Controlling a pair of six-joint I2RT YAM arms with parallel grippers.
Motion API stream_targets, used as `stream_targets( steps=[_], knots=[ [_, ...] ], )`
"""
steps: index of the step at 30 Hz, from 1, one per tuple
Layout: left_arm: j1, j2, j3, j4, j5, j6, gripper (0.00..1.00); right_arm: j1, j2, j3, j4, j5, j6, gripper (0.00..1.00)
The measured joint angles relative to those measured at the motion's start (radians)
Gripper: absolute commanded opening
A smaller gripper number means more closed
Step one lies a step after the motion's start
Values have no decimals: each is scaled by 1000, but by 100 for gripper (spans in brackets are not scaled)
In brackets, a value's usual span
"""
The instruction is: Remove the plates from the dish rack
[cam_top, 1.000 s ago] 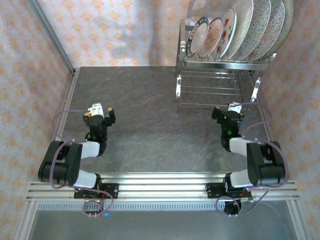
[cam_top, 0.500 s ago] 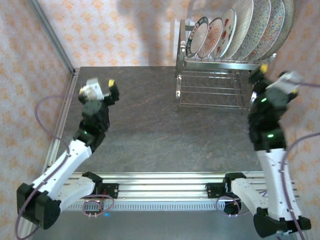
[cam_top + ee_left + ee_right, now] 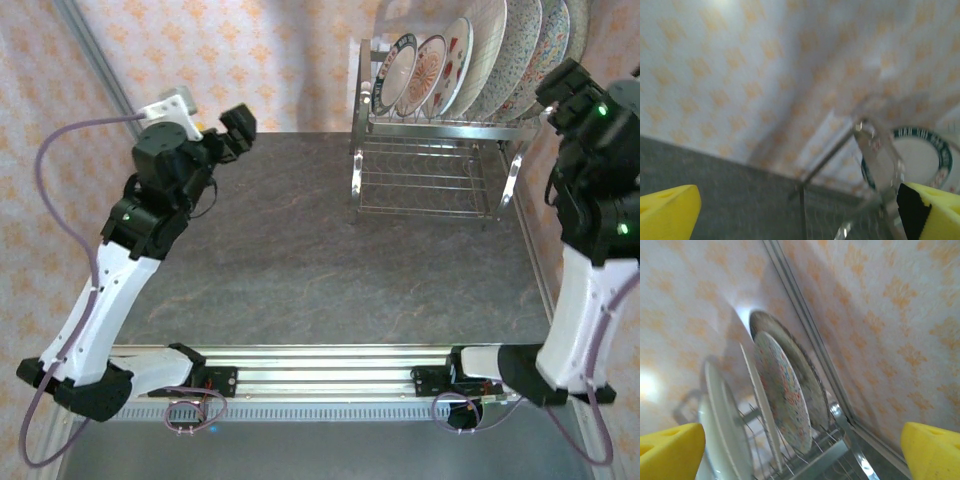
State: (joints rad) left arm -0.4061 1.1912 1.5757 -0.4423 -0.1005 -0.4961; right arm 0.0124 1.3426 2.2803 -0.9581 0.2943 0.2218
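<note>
Nothing is unloaded yet. All seven plates (image 3: 470, 60) stand on edge in the top slots of the rack (image 3: 425, 170), which sits at the counter's 1 o'clock corner. No plate lies on the counter (image 3: 300, 260), so the whole job is ahead of you.

Your left jaws hang wide apart and hold nothing, at about 10 o'clock. They face the rack's left end and are well apart from it. Your right jaws, likewise wide and holding nothing, hover at 2 o'clock, just beside the largest plates at the rack's right end. As far as you can tell from above, they touch none.

The counter is dark grey, stone-patterned, matt and level. Pale walls (image 3: 250, 60) with an orange motif close it in on three sides — a ribbed metal rail (image 3: 320, 365) runs along 6 o'clock.
</note>
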Motion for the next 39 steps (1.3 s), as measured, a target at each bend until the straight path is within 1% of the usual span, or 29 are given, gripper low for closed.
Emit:
stream_targets(
  steps=[4,7,10,13,15,17,23,25,31,34,39],
  knots=[
    [-34,25,2,-87,58,-22,99,-64,98,51,-100,-54,-9,100],
    [-50,29,23,-124,95,-27,99,-154,109,47,-142,-127,-14,99],
    [-59,29,48,-131,121,-27,99,-237,97,38,-150,-194,-26,94],
    [-65,37,74,-130,145,-27,99,-301,93,38,-145,-290,-32,90],
    [-74,45,83,-128,160,-27,99,-346,102,43,-134,-374,-41,85],
    [-86,54,83,-128,177,-27,99,-383,128,63,-111,-454,-60,82],
    [-98,63,77,-115,232,-26,99,-515,203,85,-29,-689,-74,82],
    [-98,63,77,-108,252,-26,99,-536,220,88,-3,-742,-79,81],
    [-109,66,77,-84,300,-19,99,-537,232,65,53,-871,-145,81],
    [-111,68,76,-70,319,-19,99,-537,230,35,70,-907,-176,76],
    [-111,68,72,-43,333,-19,99,-537,241,21,71,-929,-217,71]
  ],
)
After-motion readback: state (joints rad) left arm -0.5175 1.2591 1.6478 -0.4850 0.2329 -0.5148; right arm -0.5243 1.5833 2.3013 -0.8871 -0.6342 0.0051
